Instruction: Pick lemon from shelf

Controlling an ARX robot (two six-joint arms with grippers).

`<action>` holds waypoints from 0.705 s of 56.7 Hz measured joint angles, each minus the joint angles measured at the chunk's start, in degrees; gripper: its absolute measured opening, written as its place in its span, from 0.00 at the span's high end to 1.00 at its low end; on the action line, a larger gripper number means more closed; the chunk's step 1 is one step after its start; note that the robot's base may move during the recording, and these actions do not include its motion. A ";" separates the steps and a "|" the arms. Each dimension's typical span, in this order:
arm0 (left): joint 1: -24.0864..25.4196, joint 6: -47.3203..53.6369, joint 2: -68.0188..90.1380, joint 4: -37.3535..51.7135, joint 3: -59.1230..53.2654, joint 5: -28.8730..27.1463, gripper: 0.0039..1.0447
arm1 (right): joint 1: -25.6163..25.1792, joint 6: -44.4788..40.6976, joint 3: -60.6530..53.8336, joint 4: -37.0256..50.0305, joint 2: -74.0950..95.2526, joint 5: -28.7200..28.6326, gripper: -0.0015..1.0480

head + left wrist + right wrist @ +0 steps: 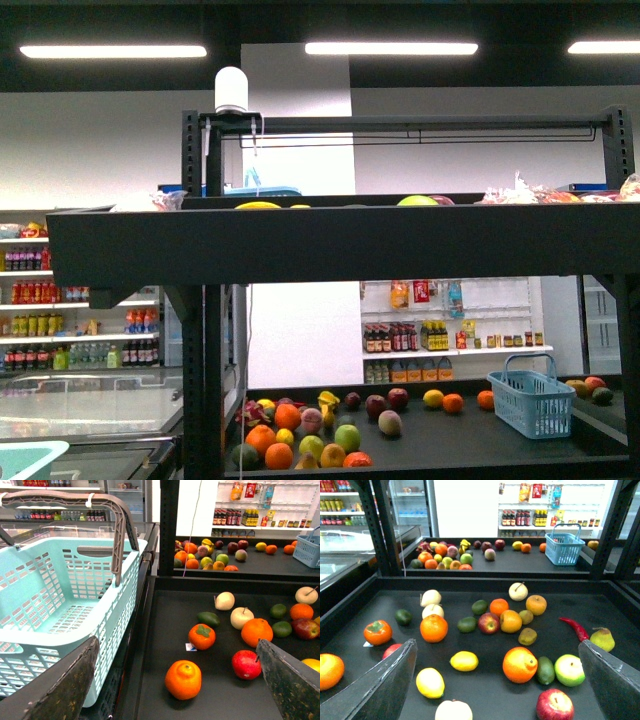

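Note:
In the right wrist view the lemon (430, 682), bright yellow, smooth and oval, lies on the dark tray of the black shelf (600, 607), close to my left-hand finger. A smaller yellow fruit with pointed ends (464, 661) lies beside it. My right gripper (498, 647) is open and empty above these fruits. My left gripper (177, 645) is open and empty over the same tier's end, above an orange (183, 680). A yellow fruit (311, 664) peeks out behind one finger. In the front view only the shelf's deep black rim (340, 245) shows, and no gripper.
Many fruits crowd the tray: oranges (520, 664), a red apple (555, 705), a green apple (569, 670), a pale apple (453, 711), a chili (576, 628). A light-blue basket (65, 595) stands beside the shelf's end. A farther tier holds fruit and a blue basket (564, 549).

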 joint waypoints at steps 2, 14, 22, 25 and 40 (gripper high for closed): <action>0.00 0.00 0.00 0.00 0.00 0.00 0.08 | 0.00 -0.02 0.00 0.00 -0.02 0.13 0.07; 0.00 0.00 0.00 0.00 0.00 -0.02 0.08 | 0.00 0.00 0.00 0.00 -0.02 0.09 0.07; -3.96 -6.88 7.04 -4.15 2.91 -9.57 0.08 | 0.00 0.00 0.00 0.00 -0.02 0.13 0.07; -3.80 -11.10 12.41 -2.75 5.31 -8.07 0.08 | 0.00 0.00 0.00 0.00 -0.02 0.09 0.07; 18.08 -37.66 40.06 -1.64 28.02 17.33 0.08 | 0.00 0.00 0.00 0.00 -0.02 0.09 0.07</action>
